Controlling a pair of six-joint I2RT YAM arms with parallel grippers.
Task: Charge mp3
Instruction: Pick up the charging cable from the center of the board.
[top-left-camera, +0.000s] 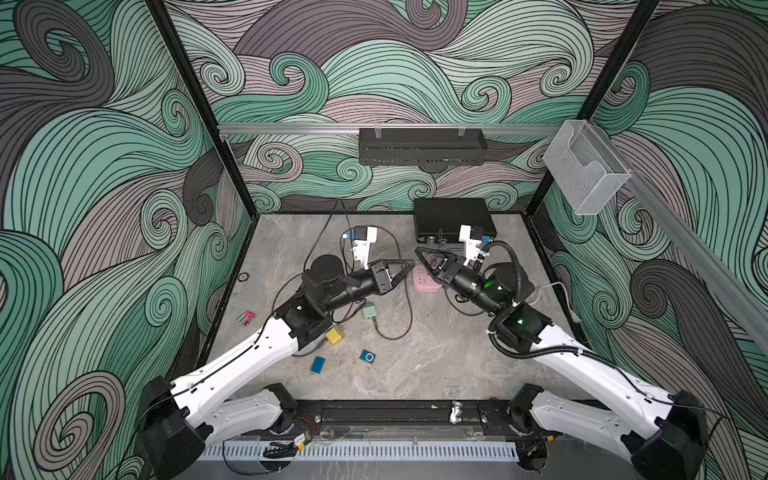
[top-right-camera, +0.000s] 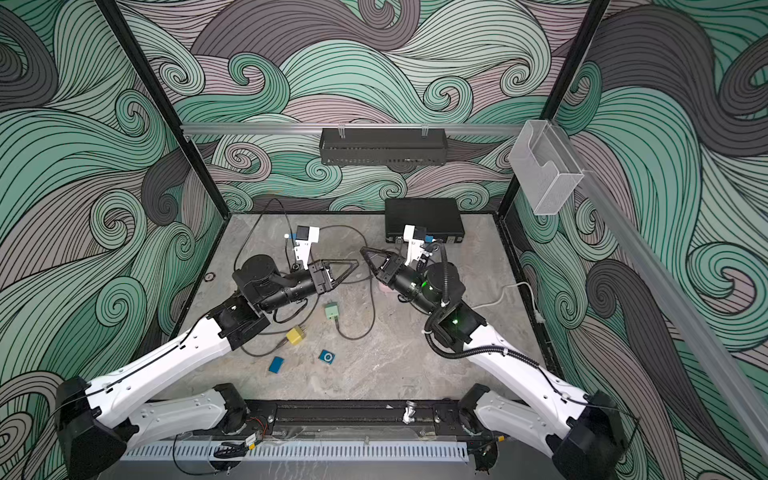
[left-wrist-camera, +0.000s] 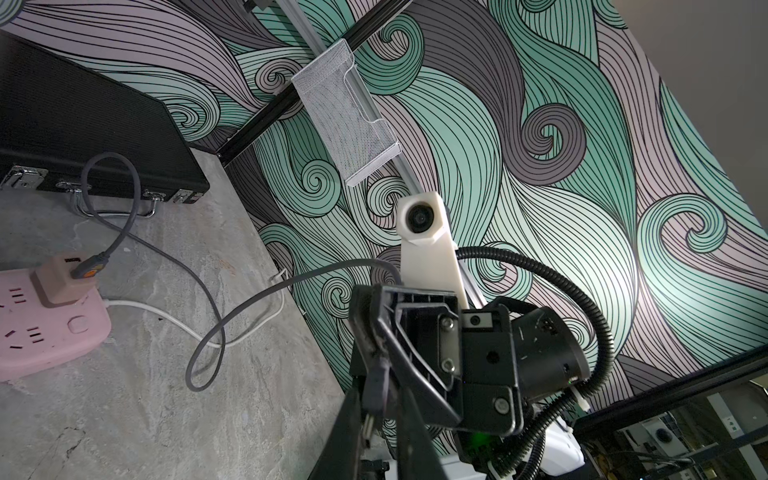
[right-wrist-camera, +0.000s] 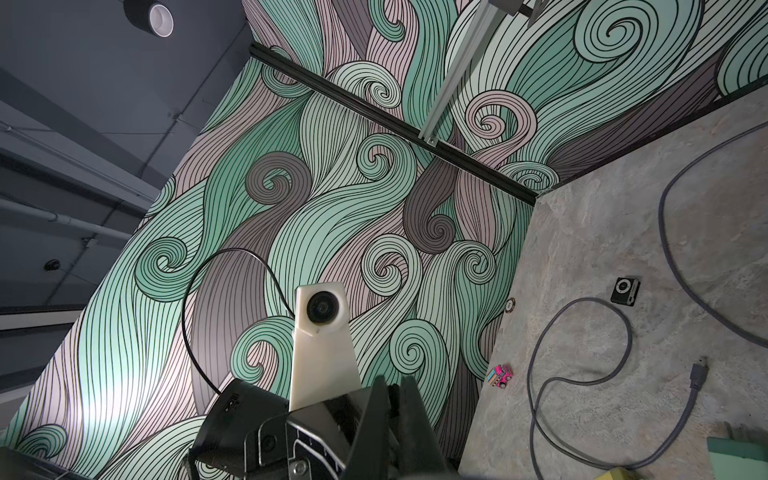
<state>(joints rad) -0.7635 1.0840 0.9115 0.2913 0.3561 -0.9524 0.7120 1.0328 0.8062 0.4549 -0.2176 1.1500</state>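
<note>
Two slips are to be feared. If one grip is loosened before the other is firm, the plug (left-wrist-camera: 376, 384) is likely to be dropped. If the pair is swung too far, the cable (left-wrist-camera: 133, 203), whose other end is plugged in, may be pulled taut and the adapter (left-wrist-camera: 58, 286) dragged from the pink power strip (left-wrist-camera: 54, 336) just beneath. The left gripper (top-left-camera: 409, 264) is closed to a narrow gap, and the plug appears to be pinched at its tips. The right gripper (top-left-camera: 418, 250), close by it, is fully shut, seemingly on the cable just behind the plug. A blue mp3 player (top-left-camera: 368, 356) is seen well apart, toward the arms' bases, and a black mp3 player (right-wrist-camera: 625, 291) on the left gripper's side; which is meant cannot be told.
</note>
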